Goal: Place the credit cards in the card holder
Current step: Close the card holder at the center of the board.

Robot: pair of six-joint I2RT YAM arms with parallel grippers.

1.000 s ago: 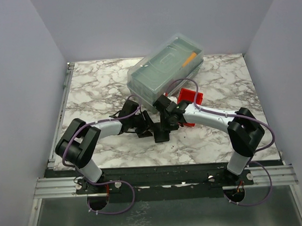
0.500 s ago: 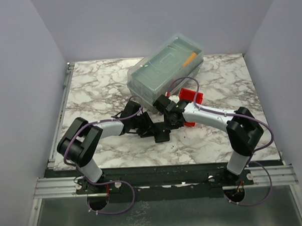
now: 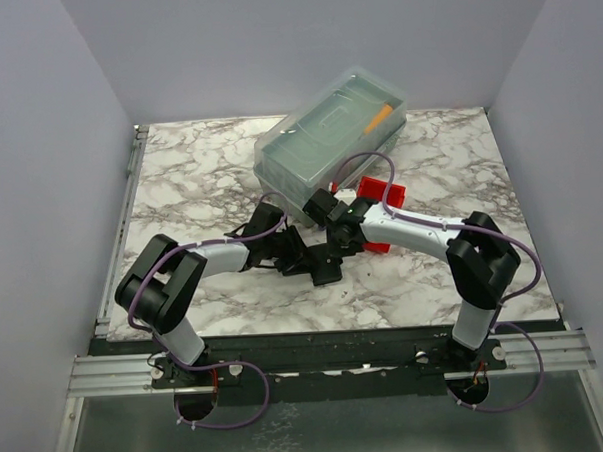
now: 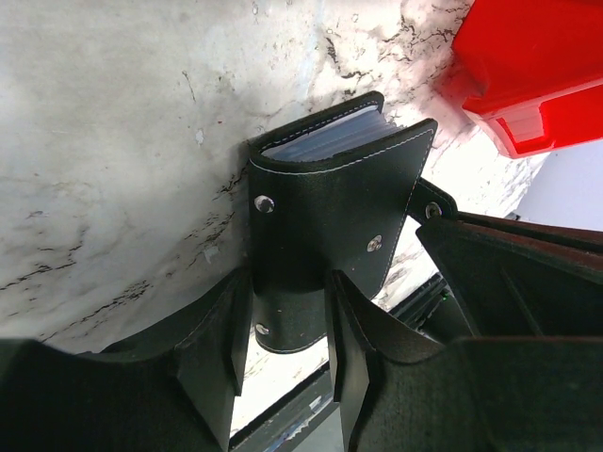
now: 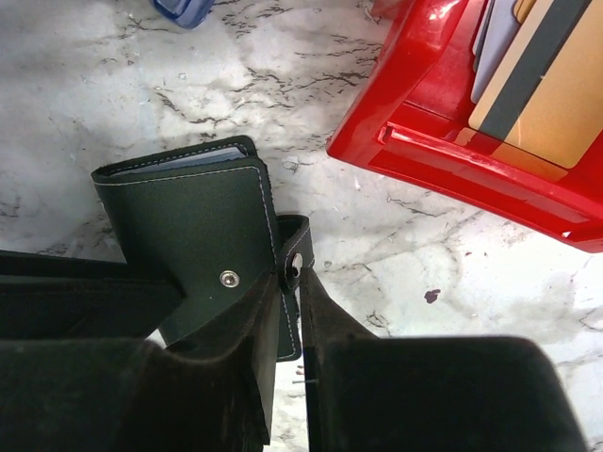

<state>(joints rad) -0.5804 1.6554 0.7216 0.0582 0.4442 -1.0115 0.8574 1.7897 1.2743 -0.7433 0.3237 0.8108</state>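
The card holder (image 3: 325, 272), a black folding wallet with metal snaps, is held between both grippers near the table's middle. In the left wrist view the card holder (image 4: 320, 207) stands half open with clear sleeves showing at its top. My left gripper (image 4: 287, 282) is part open around its lower flap. In the right wrist view my right gripper (image 5: 290, 281) is shut on the snap strap at the card holder's (image 5: 188, 217) edge. A tan/gold credit card (image 5: 546, 85) with a dark stripe lies in the red bin (image 5: 443, 141), with a pale card (image 5: 499, 38) beside it.
The red bin (image 3: 384, 193) sits just right of the grippers and also shows in the left wrist view (image 4: 528, 66). A large clear lidded box (image 3: 333, 135) stands behind it. A blue object (image 5: 184, 8) lies at the top edge of the right wrist view.
Both arms have shifted slightly. The card holder stays gripped between them at almost the same spot.
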